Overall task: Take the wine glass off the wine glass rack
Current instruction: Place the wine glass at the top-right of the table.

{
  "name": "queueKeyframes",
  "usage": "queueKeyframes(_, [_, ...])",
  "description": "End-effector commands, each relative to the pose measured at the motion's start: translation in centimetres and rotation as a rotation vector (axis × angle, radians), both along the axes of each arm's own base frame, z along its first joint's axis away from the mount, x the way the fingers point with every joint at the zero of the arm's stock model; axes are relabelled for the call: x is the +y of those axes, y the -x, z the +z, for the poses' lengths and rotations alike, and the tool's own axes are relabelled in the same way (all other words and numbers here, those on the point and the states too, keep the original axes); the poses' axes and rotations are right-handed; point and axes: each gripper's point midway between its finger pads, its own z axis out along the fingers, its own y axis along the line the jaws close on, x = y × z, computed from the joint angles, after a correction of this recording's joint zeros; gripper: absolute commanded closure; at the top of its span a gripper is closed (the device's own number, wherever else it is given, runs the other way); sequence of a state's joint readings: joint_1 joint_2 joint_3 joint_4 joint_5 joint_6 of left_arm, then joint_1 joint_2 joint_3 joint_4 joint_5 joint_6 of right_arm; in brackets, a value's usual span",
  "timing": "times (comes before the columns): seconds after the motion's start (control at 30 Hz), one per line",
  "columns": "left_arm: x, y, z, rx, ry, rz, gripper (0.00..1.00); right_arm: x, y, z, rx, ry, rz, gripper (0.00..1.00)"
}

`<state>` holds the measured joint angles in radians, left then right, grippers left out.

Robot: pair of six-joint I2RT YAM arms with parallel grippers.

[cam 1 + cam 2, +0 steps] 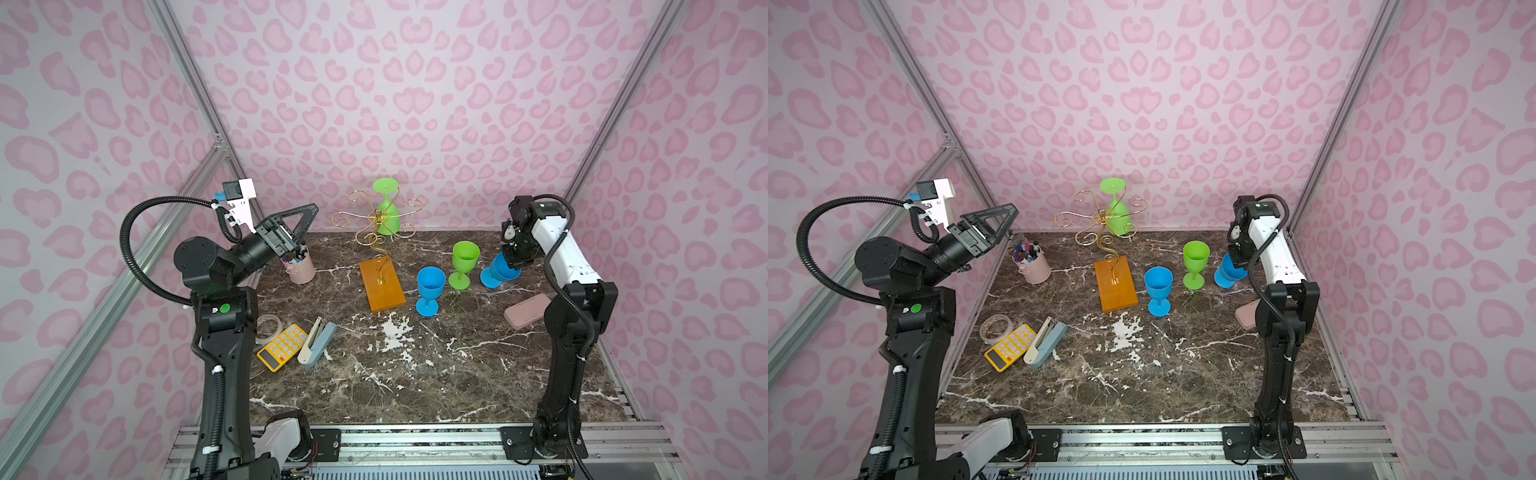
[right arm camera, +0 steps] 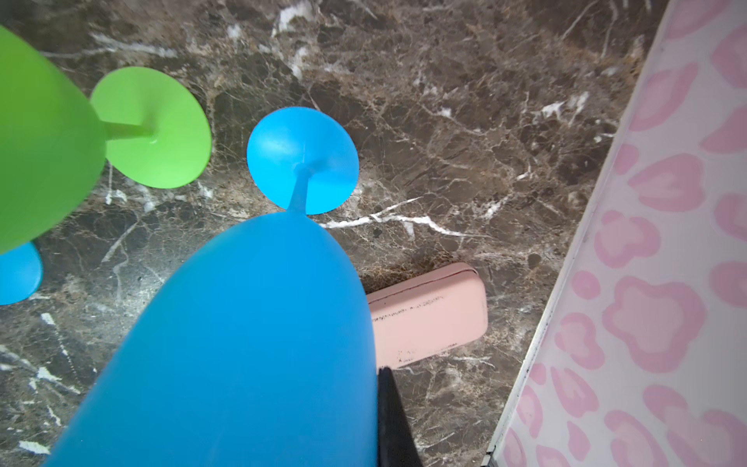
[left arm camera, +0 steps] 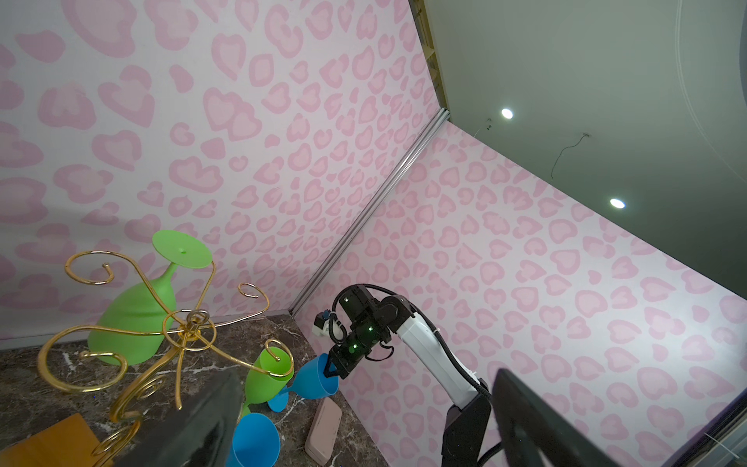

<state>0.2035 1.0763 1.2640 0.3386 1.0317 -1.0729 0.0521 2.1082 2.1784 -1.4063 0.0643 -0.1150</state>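
Right of the wine glass rack [image 1: 381, 291], right fingers [image 2: 390, 420] clamp a tilted blue wine glass [image 2: 242, 343] by its rim; left fingers [image 3: 194, 424] stand apart

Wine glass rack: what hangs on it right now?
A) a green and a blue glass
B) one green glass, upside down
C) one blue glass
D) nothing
B: only the green wine glass hangs foot-up from an arm of the wine glass rack; its other scroll arms are bare.
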Motion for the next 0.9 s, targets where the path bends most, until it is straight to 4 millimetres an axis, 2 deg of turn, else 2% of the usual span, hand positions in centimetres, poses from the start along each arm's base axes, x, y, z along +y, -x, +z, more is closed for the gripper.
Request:
queueKeyframes(0.0, [-0.3,0.6,0.8,-0.037,-0.018,-0.025,0.02,-0.5,0.5,0.7,-0.010,0.022,-0.005,1.00])
queueKeyframes(0.1, [-0.4,0.5,0.6,-0.028,-0.018,-0.034,0.03,-0.2,0.4,-0.1,0.012,0.006,-0.004,1.00])
queueKeyframes(0.23, [-0.5,0.4,0.2,-0.013,-0.016,-0.046,0.02,0.3,0.3,-2.6,0.080,0.013,0.010,1.00])
queueKeyframes(0.33, [-0.6,0.4,0.2,-0.009,-0.017,-0.054,0.02,0.6,0.0,-3.7,0.106,0.002,0.013,1.00])
queueKeyframes(0.47, [-0.5,0.4,0.2,-0.007,-0.015,-0.052,0.02,0.5,-0.5,-4.2,0.109,0.005,0.011,1.00])
queueKeyframes(0.6, [-0.4,0.1,0.0,0.000,-0.011,-0.050,0.02,0.5,-1.0,-3.8,0.089,-0.004,0.005,1.00])
queueKeyframes(0.67, [-0.5,0.2,0.0,0.001,-0.010,-0.051,0.02,0.2,-1.1,-3.7,0.084,0.004,-0.002,0.87])
queueKeyframes(0.87, [-0.6,0.3,0.1,0.000,-0.013,-0.058,0.02,0.2,-1.3,-3.8,0.080,-0.003,-0.009,0.77])
